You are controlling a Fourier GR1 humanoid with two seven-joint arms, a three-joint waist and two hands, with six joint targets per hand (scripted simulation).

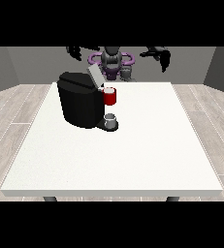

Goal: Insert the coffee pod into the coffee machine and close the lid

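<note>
Nearest the camera, the white table (133,164) is spreading wide. Both hands are hanging raised at the far edge, holding nothing; finger state I cannot tell. From the hand at the view's right (158,54), a grey thing (111,118), perhaps a cup, is lying toward seven o'clock, sitting upright at the coffee machine (78,99), its lid (95,74) tilted open. The hand at the view's left (75,51) looks somewhat nearer.

obstacle: black coffee machine (79,104) standing on the white table (133,155) at view's left-rear, its lid (95,75) tilting up open | red thing at the machine (110,96) jutting from its right face, grey thing (111,120) sitting below on the base | free: table's front and right lying bare
</note>
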